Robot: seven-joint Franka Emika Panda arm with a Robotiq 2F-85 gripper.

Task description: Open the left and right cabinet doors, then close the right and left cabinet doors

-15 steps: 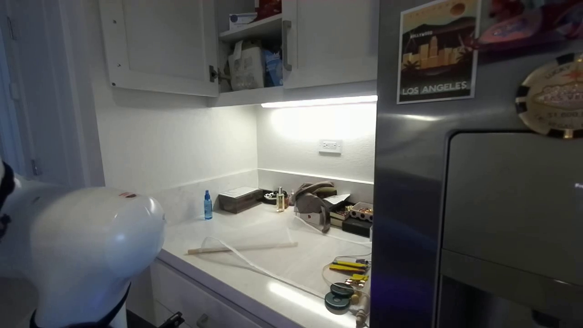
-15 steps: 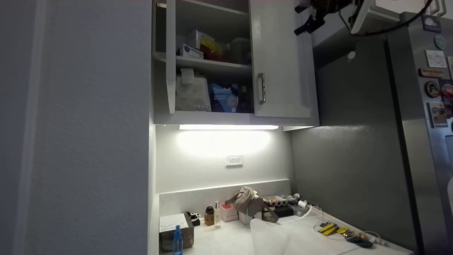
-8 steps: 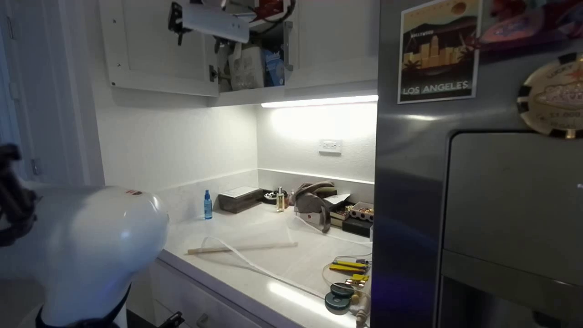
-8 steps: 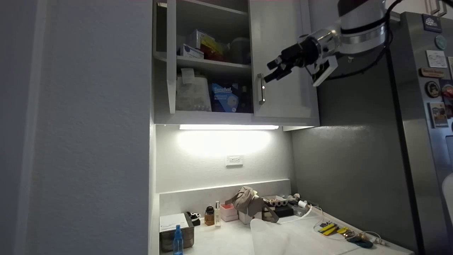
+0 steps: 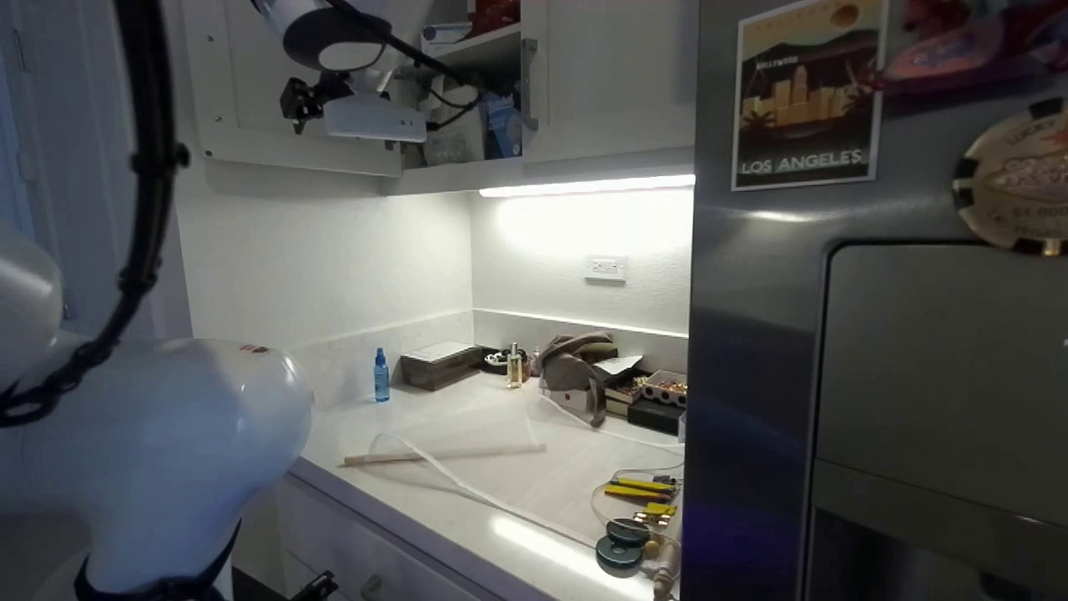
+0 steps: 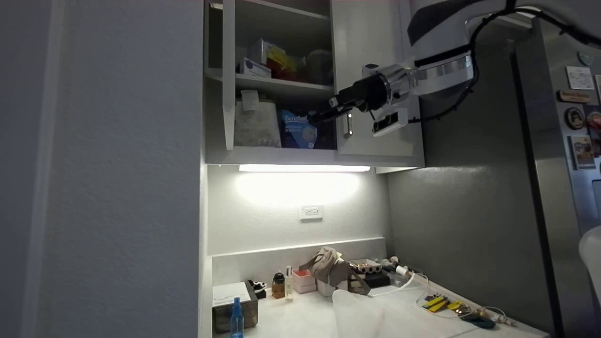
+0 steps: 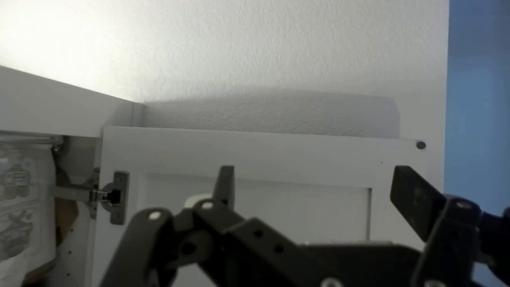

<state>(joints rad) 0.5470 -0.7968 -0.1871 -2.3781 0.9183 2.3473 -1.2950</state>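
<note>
Your hand (image 7: 314,179) has its fingers well apart, nothing gripped. Ahead of the tips is the left door (image 5: 242,117), swung out above the left edge of the worktop (image 6: 281,324): inner face toward the hand, long axis vert., hinge side nearer the back-left corner, free edge toward the front. Key bit: your tips are spread crosswise to that upright axis, & the free edge is just past the tip on the wrist view's right. No contact visible; gap's hard to judge. The right door (image 5: 617,79) is shut above the back edge, nearer the back-right corner, its vert. handle (image 6: 348,129) partly behind the hand in an exterior view. One open, one shut fits either half of the task, can't tell which. Given the hand's aim, closing the left door is prob. next, so you'd need to reach round its free edge & draw it away from the left wall (image 5: 334,250); pushing the inner face would only open it more.
</note>
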